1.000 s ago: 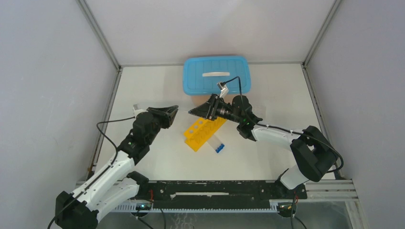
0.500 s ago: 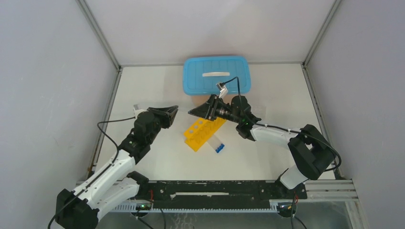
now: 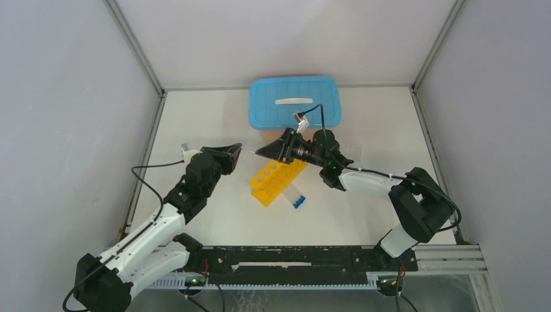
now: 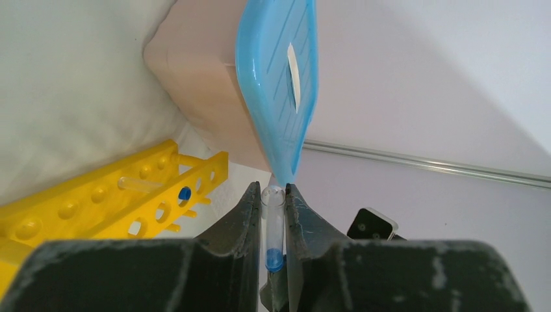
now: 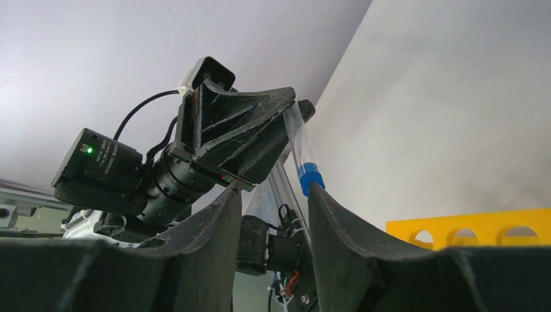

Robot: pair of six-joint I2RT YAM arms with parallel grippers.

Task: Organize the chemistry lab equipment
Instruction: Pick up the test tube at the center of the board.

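Two small shifts since a second ago: your right arm's elbow sits a touch further left, and the gap between the two gripper tips is slightly narrower. The rack (image 3: pixel 276 179) has not moved on the table (image 3: pixel 195 117), and neither has the loose tube (image 3: pixel 295 198) just beside its near right side. That tube is too small to tell whether it is one tube or more.

Your left gripper (image 4: pixel 273 198) is clamped on a tube (image 4: pixel 273 227), with a finger pressed to each side. It holds the tube in the air, left of the rack's far end. In the right wrist view the blue cap (image 5: pixel 310 175) is at the tube's lower end.

Your right gripper (image 5: pixel 273 195) faces the left one with its fingers apart and nothing between them. The cap hangs just beyond its fingertips, and you cannot tell whether it touches one.

Behind both grippers stands a box with a blue lid (image 3: pixel 294 103). The white strip (image 3: pixel 294 101) on that lid is too small to read.
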